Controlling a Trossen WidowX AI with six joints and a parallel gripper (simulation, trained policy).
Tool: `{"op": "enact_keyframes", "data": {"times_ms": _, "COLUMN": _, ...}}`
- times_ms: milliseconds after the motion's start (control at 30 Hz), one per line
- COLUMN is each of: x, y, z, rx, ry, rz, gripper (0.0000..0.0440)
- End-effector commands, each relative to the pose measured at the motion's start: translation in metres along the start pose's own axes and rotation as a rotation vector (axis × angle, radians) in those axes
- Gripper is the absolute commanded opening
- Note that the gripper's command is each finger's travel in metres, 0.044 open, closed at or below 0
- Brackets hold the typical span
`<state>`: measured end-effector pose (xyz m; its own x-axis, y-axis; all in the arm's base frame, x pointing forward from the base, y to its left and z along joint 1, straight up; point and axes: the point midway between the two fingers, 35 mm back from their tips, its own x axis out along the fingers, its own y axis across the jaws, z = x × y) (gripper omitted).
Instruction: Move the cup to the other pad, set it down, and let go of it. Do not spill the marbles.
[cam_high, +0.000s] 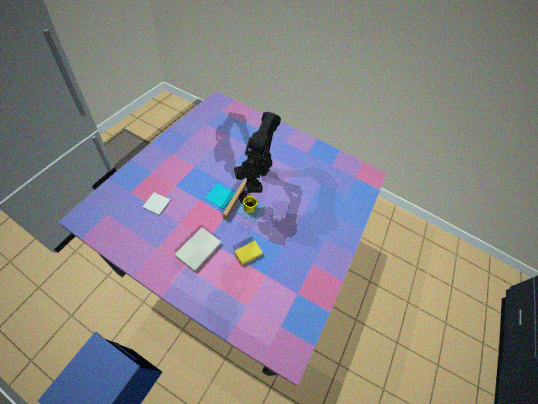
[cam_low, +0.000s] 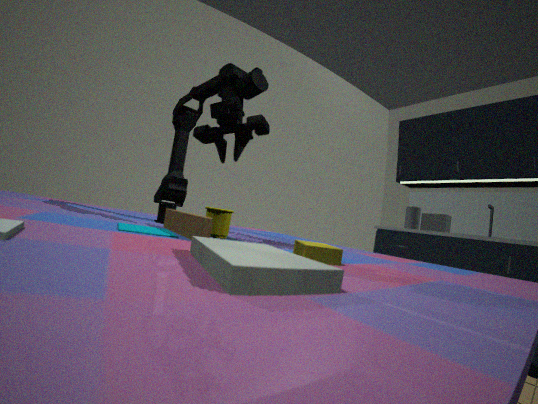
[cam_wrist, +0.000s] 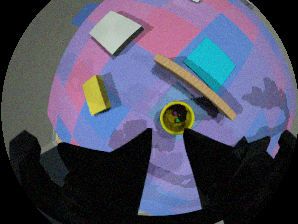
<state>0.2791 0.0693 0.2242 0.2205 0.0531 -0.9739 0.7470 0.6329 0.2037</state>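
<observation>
Yellow cylindrical cup (cam_high: 249, 211) (cam_low: 220, 223) (cam_wrist: 163, 119): upright, beside tan wooden barrier (cam_high: 231, 205) (cam_low: 187, 223) (cam_wrist: 200, 88). Black gripper (cam_high: 243, 194) (cam_low: 229, 161) (cam_wrist: 168, 132) above cup, fingers part-open, nothing held; coming move: descend to cup.

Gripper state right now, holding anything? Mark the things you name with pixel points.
Gripper (cam_high: 243, 196) (cam_low: 229, 161) (cam_wrist: 168, 132): partly open, nothing between the fingers; it hangs above the yellow cup (cam_high: 252, 204) (cam_low: 219, 223) (cam_wrist: 173, 116).

Top looks down—exterior sideways, low—wrist down, close.
</observation>
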Motion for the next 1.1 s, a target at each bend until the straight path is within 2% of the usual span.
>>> {"op": "enact_keyframes", "data": {"times_ms": 0, "x": 0.008, "y": -0.005, "z": -0.001, "rx": 0.012, "ry": 0.015, "rz": -0.051, "gripper": 0.0150}}
{"op": "enact_keyframes", "data": {"times_ms": 467, "x": 0.040, "y": -0.025, "z": -0.007, "rx": 0.067, "ry": 0.059, "rz": -0.230, "gripper": 0.0159}}
{"op": "enact_keyframes", "data": {"times_ms": 1067, "x": 0.088, "y": -0.046, "z": -0.017, "rx": 0.111, "ry": 0.070, "rz": -0.359, "gripper": 0.0171}}
